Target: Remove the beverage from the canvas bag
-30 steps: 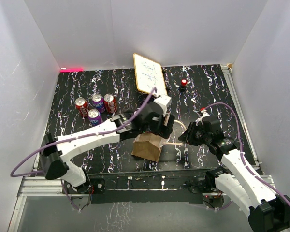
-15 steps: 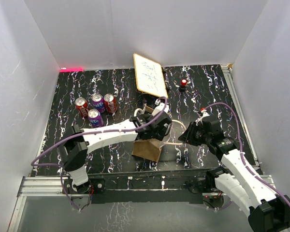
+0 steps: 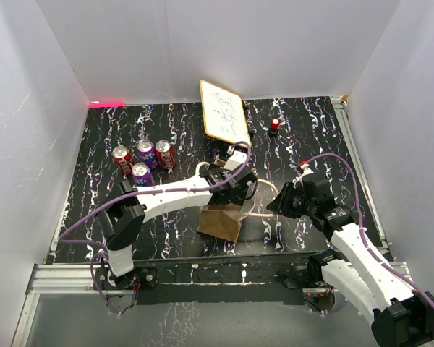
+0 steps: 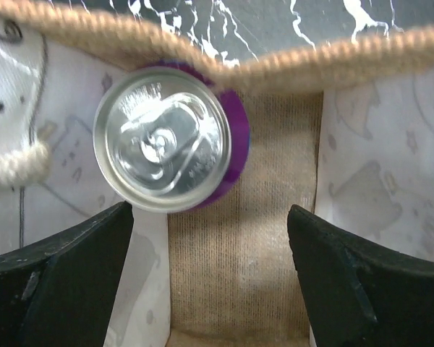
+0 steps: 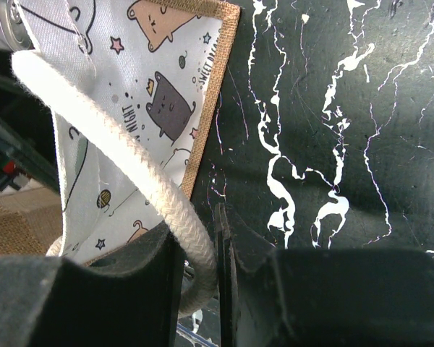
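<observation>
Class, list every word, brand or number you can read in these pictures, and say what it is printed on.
"SWEET DREA", cut off at the hem: printed lining of the canvas bag.
"NIGHT": the same lining, lower left.
Embossing on the lid of the can inside the bag: blurred, unreadable.
Writing on the whiteboard: too small to read.
Labels of the cans on the table: too small to read.

Tan canvas bag [image 3: 220,220], white panels printed with cartoon animals — cats, perhaps — and a purple, silver-topped beverage can [image 4: 163,137].
</observation>
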Robot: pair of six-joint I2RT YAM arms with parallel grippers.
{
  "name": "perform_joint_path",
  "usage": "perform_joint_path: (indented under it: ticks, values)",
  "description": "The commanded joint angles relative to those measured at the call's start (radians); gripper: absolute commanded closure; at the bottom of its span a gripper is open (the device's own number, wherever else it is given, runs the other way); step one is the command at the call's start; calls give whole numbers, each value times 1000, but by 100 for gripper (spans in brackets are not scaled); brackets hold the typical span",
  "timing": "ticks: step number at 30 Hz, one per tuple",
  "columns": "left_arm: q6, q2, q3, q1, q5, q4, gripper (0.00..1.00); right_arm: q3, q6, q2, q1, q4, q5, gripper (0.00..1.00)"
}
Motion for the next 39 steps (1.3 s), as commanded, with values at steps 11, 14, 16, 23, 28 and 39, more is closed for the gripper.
perform_joint_path:
  ticks: [11,14,16,23,28,39]
  values:
    - [37,110,162,93,-48,37,12,4,-8,-10,5,44,7,76]
    - [43,117,168,111,-39,43,12,3,-8,-7,5,44,8,76]
    - [48,119,161,118,-31,56,12,4,-8,-5,5,44,8,76]
    - [70,149,150,138,-14,95,19,5,-8,5,5,42,7,76]
    - [101,163,138,158,-6,129,18,5,-8,7,5,40,6,76]
    - [188,128,108,171,27,191,53,7,-7,22,5,37,12,76]
